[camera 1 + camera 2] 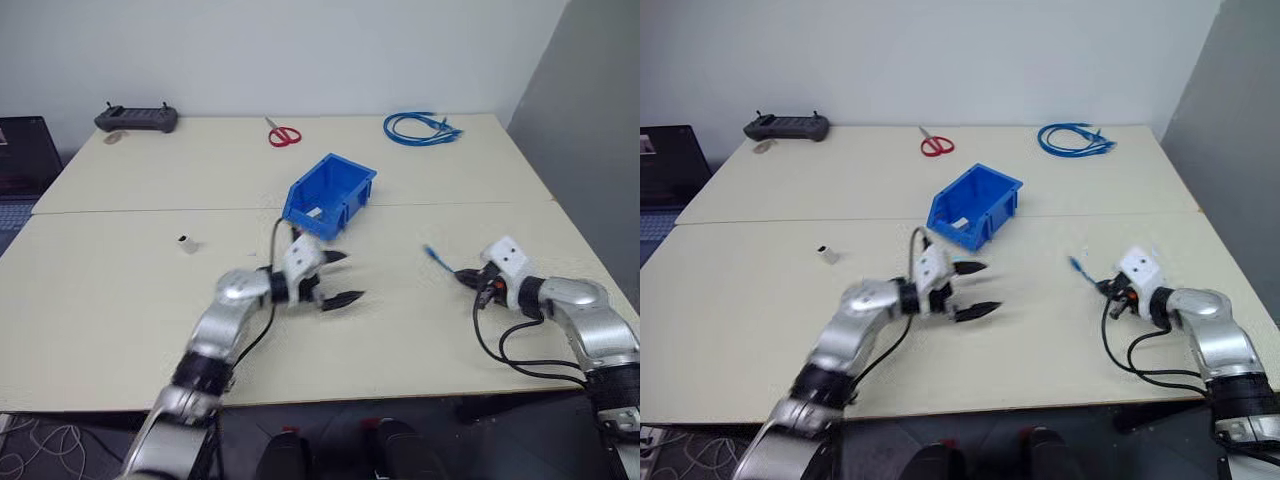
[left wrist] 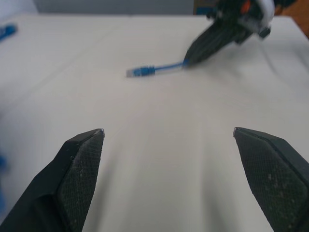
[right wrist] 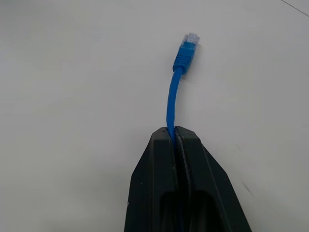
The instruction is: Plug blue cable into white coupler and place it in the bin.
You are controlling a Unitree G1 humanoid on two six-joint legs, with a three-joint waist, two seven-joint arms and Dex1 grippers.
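Right gripper (image 3: 175, 133) clamped on the blue cable (image 3: 171, 104) near the desk's (image 1: 120, 300) right edge. Left gripper (image 1: 340, 277) spread wide, empty. White coupler (image 1: 187, 244) toward the left edge; bin (image 1: 330, 195) mid-desk.

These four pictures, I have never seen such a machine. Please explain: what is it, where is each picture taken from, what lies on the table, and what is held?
It is a humanoid robot with two arms, each ending in a two-fingered tool. Two pictures come from cameras in its head, looking down over the table. The other two come from cameras on its wrists. The right tool is shut on the blue cable, whose plug sticks out in front. The left tool is open and holds nothing. On the table lie a blue bin, a tiny white coupler, red-handled scissors, a coil of blue cables and a dark handheld controller.
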